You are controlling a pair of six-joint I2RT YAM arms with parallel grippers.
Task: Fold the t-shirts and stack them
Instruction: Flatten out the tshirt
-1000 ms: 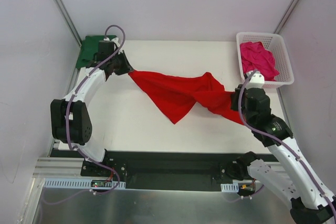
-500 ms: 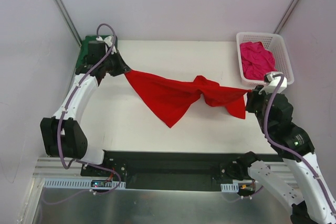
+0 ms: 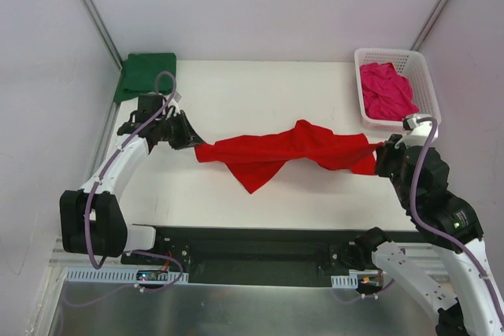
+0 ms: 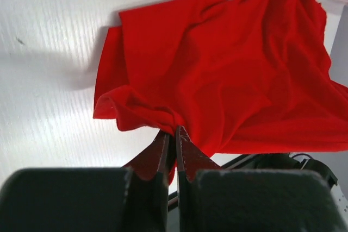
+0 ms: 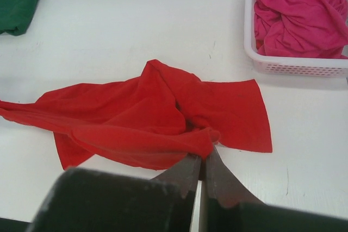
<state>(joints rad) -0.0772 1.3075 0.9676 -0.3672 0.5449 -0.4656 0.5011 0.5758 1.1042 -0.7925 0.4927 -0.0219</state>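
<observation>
Progress looks early to us: the red t-shirt (image 3: 283, 151) is strung between both arms, bunched and twisted, sagging onto the worktop (image 3: 260, 92) left of the basket (image 3: 394, 52), and not yet spread flat for folding. Our left pincer (image 3: 193, 143), far left of the basket, has its jaws pressed together on one edge of the red cloth; our right pincer (image 3: 379, 153), just in front of the basket, pinches the opposite end the same way. The green t-shirt (image 3: 146, 75) lies well left of the basket and seems already folded, though the overhead view is too distant to be sure. The pink t-shirt (image 3: 386, 90) sits crumpled inside the basket. We judge one shirt perhaps done, one in hand, one waiting, and no stack yet.
</observation>
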